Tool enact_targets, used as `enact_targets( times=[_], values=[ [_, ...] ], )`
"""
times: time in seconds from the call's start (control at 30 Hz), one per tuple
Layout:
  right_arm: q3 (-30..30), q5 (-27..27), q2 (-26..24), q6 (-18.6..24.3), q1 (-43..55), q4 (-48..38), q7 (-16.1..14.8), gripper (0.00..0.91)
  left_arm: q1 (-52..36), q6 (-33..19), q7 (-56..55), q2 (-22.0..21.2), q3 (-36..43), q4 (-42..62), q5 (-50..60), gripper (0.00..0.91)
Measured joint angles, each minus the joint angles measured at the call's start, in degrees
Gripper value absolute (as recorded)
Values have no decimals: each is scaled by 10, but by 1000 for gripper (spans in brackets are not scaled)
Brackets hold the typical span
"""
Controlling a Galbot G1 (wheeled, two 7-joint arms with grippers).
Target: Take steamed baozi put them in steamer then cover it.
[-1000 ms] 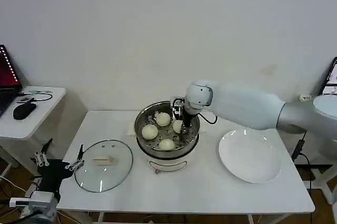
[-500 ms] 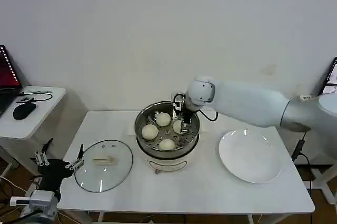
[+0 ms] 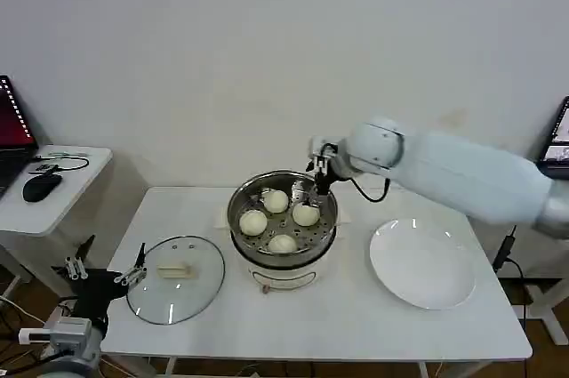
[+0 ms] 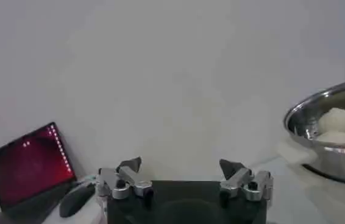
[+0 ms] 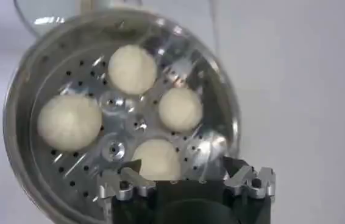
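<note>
Head: high, looking down at the table (image 3: 356, 325).
Right wrist: close above the steamer (image 5: 38, 79).
Left wrist: low, sideways; steamer (image 4: 319, 122) shared.

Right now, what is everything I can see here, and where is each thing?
steamed baozi: four, cream-white, all inside the steamer.
steamer: one, shiny steel basket on a white base, middle of the table.
cover: one, clear glass with a beige handle, flat on the table to the steamer's left.
plate: one, white, bare, right of the steamer.
table: one, white, under all of these.
side table: one, white, far left, with a laptop and a black mouse on it.
right gripper: one, jaws open, above the steamer's far rim, holding nothing.
left gripper: one, jaws open, low by the table's left edge near the cover.
</note>
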Motion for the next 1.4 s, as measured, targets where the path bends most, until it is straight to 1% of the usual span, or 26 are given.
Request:
enact_targets(
  times=[0.1, 0.17, 0.27, 0.33, 0.4, 0.5, 0.63, 0.77, 0.87, 0.97, 1.07, 1.13, 1.27, 1.4],
  values=[
    [65, 0, -36, 26, -63, 35, 63, 907, -4, -17, -11, 1, 0, 10, -17, 907],
    [122, -7, -55, 47, -117, 57, 102, 907, -6, -26, -17, 1, -1, 16, -29, 907],
    [215, -17, -78, 80, -207, 84, 151, 907, -8, -41, -27, -1, -1, 24, -44, 907],
    [286, -29, -84, 102, -276, 98, 175, 907, -7, -50, -32, -1, 0, 29, -49, 907],
    [363, -46, -86, 125, -350, 111, 193, 907, -4, -60, -34, -1, 3, 35, -51, 907],
    [478, -78, -78, 162, -459, 124, 208, 907, 0, -72, -35, 0, 6, 44, -43, 907],
    [629, -115, -51, 211, -594, 144, 210, 907, 7, -89, -28, 6, 11, 61, 3, 907],
    [777, -141, -12, 261, -717, 156, 199, 907, 6, -107, -24, 15, 17, 82, 77, 907],
    [871, -155, 21, 296, -796, 160, 188, 907, 2, -125, -26, 23, 24, 106, 150, 907],
    [951, -162, 51, 331, -866, 161, 180, 907, -3, -143, -33, 31, 31, 134, 232, 907],
    [1006, -165, 78, 362, -930, 159, 170, 907, -8, -163, -41, 38, 38, 163, 317, 907],
    [1031, -167, 94, 379, -968, 159, 165, 907, -13, -173, -48, 42, 43, 183, 373, 907],
    [1063, -166, 119, 402, -1030, 164, 157, 907, -24, -185, -55, 54, 58, 221, 472, 907],
    [1081, -162, 140, 413, -1076, 177, 156, 907, -39, -194, -63, 58, 75, 257, 561, 907]
  ],
)
